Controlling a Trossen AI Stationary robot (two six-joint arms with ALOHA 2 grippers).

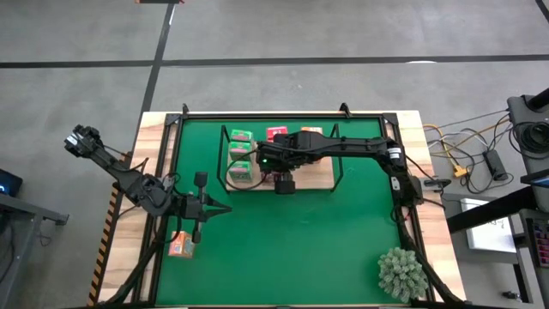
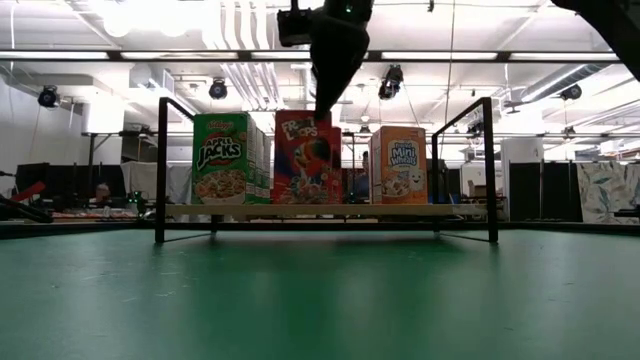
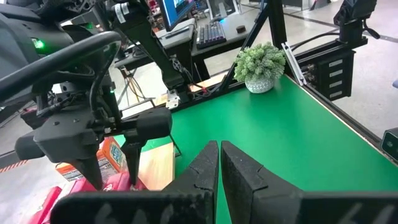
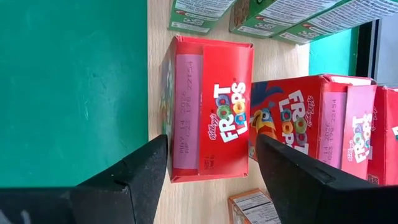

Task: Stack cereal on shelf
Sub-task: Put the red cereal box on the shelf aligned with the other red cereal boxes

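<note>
The shelf (image 2: 320,211) stands at the far middle of the green mat and bears cereal boxes on their bottoms. In the low view a green box (image 2: 222,158), a pink-red box (image 2: 307,160) and an orange box (image 2: 398,165) stand in front. My right gripper (image 4: 210,142) is open, pointing steeply down over the front pink-red box (image 4: 211,106), one finger on each side, apart from it. More pink-red boxes (image 4: 323,124) stand behind that one. My left gripper (image 3: 219,163) is shut with nothing in it, over the mat's left part (image 1: 219,209).
One orange box (image 1: 181,245) lies on the mat's near left part, near my left arm. A spiky plant (image 1: 401,273) stands at the mat's near right corner. The shelf's black wire frames (image 2: 161,165) rise at both ends. The mat's near half is otherwise bare.
</note>
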